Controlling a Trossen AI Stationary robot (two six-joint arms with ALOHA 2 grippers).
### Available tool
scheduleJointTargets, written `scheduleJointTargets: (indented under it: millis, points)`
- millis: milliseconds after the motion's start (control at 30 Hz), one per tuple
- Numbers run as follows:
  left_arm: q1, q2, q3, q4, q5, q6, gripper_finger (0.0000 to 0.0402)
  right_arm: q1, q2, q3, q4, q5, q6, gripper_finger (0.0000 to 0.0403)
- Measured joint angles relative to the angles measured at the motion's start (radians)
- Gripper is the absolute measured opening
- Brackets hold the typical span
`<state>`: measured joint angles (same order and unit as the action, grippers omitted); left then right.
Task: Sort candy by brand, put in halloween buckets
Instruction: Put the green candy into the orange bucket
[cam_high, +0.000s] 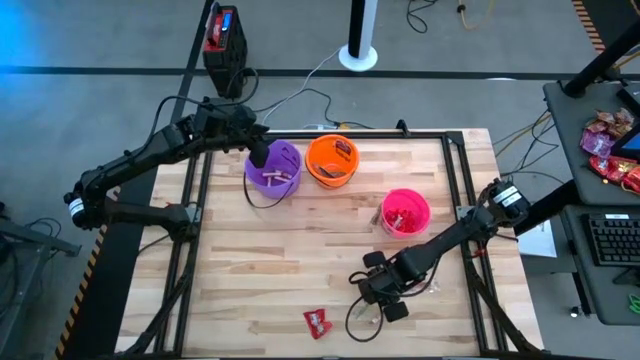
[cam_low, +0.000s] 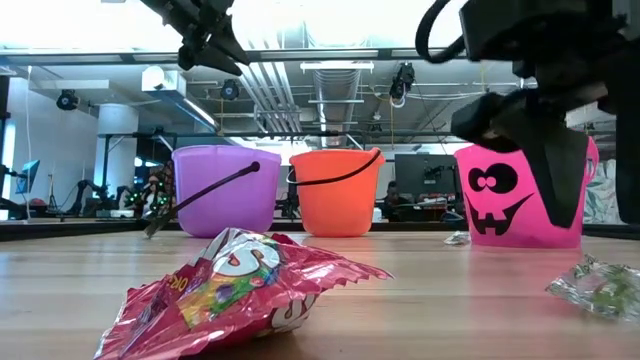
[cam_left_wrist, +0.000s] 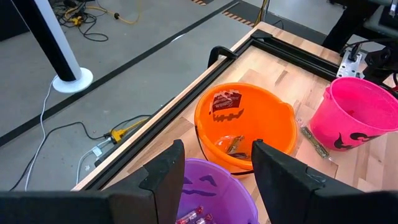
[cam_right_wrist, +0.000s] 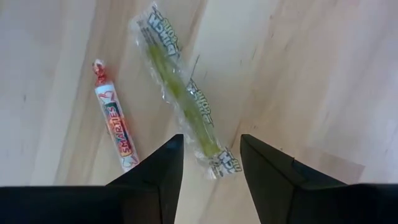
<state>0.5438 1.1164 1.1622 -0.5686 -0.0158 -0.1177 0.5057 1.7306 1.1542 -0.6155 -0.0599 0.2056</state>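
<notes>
Three buckets stand upright at the table's far half: purple (cam_high: 272, 168), orange (cam_high: 332, 160) and pink (cam_high: 405, 212). My left gripper (cam_high: 260, 155) hovers open and empty over the purple bucket (cam_left_wrist: 214, 193), which holds pinkish rolls (cam_left_wrist: 189, 216). The orange bucket (cam_left_wrist: 245, 127) has a red label inside and holds brownish bars. My right gripper (cam_high: 385, 300) hangs open near the table's near edge, fingers pointing down above a clear-wrapped green stick (cam_right_wrist: 183, 102) lying flat beside a Smarties roll (cam_right_wrist: 115, 124). A red packet (cam_high: 318, 322) lies flat to its left.
Black frame rails (cam_high: 195, 190) run along the table's left, far and right sides. A black and red device (cam_high: 222, 35), a white pole base (cam_high: 358, 55) and cables lie beyond the far edge. A desk with a keyboard (cam_high: 612, 240) stands to the right.
</notes>
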Motion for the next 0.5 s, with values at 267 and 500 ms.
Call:
scheduleJointTargets:
  millis: [267, 500]
  points:
    - [-0.002, 0.000, 0.000, 0.000, 0.000, 0.000, 0.0169, 0.009, 0.083, -0.013, 0.046, -0.003, -0.033, 0.0159]
    - [-0.005, 0.000, 0.000, 0.000, 0.000, 0.000, 0.0169, 0.001, 0.138, -0.013, 0.058, 0.007, -0.017, 0.0141]
